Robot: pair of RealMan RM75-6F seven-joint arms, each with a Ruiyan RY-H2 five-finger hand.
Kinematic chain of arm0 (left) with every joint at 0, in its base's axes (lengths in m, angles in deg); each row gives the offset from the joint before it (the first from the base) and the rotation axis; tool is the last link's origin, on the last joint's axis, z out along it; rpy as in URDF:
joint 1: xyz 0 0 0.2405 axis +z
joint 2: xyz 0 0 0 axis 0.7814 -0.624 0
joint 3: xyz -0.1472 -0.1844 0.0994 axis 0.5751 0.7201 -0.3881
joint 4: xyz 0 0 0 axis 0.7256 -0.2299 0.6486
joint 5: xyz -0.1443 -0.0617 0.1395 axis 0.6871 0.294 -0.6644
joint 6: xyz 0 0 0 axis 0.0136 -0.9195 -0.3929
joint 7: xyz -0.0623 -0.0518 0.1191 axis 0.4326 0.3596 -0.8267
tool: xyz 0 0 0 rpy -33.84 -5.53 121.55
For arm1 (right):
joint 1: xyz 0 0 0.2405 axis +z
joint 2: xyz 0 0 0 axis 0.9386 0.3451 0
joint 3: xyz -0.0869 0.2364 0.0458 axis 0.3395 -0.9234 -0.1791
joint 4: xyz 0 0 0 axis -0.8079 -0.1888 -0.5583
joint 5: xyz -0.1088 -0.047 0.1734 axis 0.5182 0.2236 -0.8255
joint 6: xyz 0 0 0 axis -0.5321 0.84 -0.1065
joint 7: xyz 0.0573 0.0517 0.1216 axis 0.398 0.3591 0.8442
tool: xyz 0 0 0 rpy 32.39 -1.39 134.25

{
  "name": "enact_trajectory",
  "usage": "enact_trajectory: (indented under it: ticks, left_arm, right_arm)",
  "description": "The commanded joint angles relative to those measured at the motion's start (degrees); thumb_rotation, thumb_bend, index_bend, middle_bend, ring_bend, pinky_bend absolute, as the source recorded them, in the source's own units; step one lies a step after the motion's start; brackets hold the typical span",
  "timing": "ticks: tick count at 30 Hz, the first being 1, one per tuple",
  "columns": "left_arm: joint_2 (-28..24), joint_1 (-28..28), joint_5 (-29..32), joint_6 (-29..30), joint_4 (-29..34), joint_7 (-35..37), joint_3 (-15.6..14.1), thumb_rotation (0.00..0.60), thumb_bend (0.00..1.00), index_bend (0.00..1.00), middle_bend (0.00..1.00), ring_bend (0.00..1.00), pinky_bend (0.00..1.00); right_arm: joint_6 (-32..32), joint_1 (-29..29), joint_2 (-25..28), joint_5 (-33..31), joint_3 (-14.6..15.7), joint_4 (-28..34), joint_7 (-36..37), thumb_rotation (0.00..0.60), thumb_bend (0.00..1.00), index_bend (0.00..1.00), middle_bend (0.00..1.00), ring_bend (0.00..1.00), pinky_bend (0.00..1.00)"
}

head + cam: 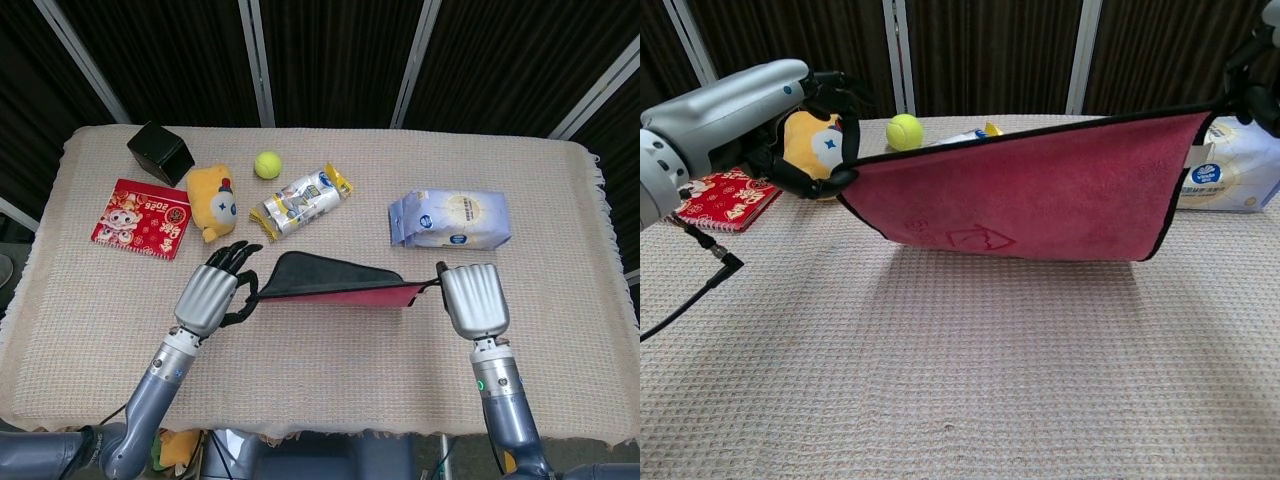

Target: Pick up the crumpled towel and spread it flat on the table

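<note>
A red towel (1040,195) with a black hem hangs stretched between my two hands just above the table. Its lower part trails away from me. In the head view the towel (335,283) shows as a narrow red and dark strip. My left hand (213,290) pinches the towel's left top corner; the chest view shows this left hand (805,125) with its fingers curled around that corner. My right hand (473,298) holds the right top corner, and only the dark fingers of the right hand (1252,75) show at the chest view's edge.
Behind the towel lie a yellow plush toy (211,200), a tennis ball (266,164), a snack packet (299,200) and a tissue pack (449,218). A red booklet (140,218) and a black box (159,152) sit far left. A beige cloth covers the table (330,370).
</note>
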Motion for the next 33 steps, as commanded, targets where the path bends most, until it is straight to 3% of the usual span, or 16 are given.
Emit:
enact_trajectory:
  ticks: [1, 10, 33]
  left_arm:
    - [-0.08, 0.72, -0.77, -0.08, -0.15, 0.12, -0.89, 0.6, 0.42, 0.62, 0.14, 0.1, 0.19]
    - [0.05, 2.95, -3.2, -0.16, -0.64, 0.06, -3.36, 0.6, 0.42, 0.62, 0.14, 0.1, 0.19]
    - [0.84, 6.16, -6.19, -2.51, -0.77, 0.15, -5.81, 0.6, 0.42, 0.61, 0.14, 0.09, 0.19]
  right_arm:
    - [0.09, -1.07, -1.17, 1.03, 0.94, -0.77, -0.09, 0.6, 0.62, 0.87, 0.98, 1.0, 0.9]
    - [0.67, -3.65, -3.64, 3.69, 2.95, -2.31, -0.78, 0.6, 0.62, 0.87, 0.98, 1.0, 0.9]
    - [3.83, -7.86, -5.12, 7.45, 4.73, -2.96, -2.94, 0.6, 0.62, 0.87, 0.98, 1.0, 0.9]
